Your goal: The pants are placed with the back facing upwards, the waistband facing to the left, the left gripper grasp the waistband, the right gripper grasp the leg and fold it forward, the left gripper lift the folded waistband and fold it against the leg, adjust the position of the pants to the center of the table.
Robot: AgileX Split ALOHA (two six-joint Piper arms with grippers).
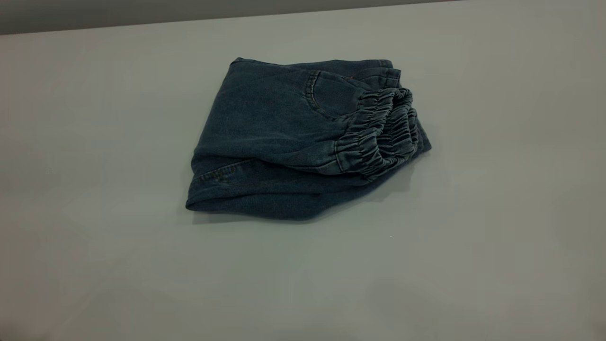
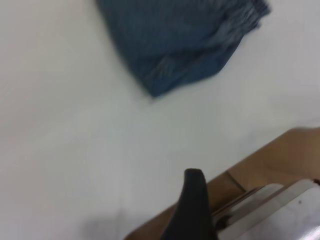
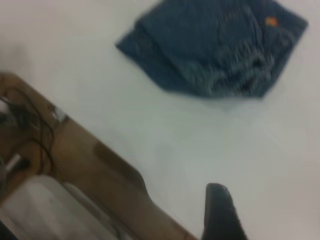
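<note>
The pants (image 1: 293,137) lie folded into a compact blue denim bundle near the middle of the table (image 1: 94,265). The gathered elastic waistband (image 1: 378,132) rests on top at the bundle's right side, over the lower denim layers. A curved pocket seam (image 1: 315,97) faces up. I cannot tell which layer is the leg. Neither gripper appears in the exterior view. In the left wrist view the left gripper (image 2: 194,200) hangs at the table's edge, far from the pants (image 2: 175,40). The right gripper (image 3: 220,212) is likewise well away from the pants (image 3: 215,50), holding nothing.
A brown wooden surface (image 2: 270,160) runs along the table edge below the left gripper, with pale hardware (image 2: 280,210) on it. A similar brown board (image 3: 100,170) and dark cables (image 3: 30,125) lie under the right wrist. Bare white tabletop surrounds the pants.
</note>
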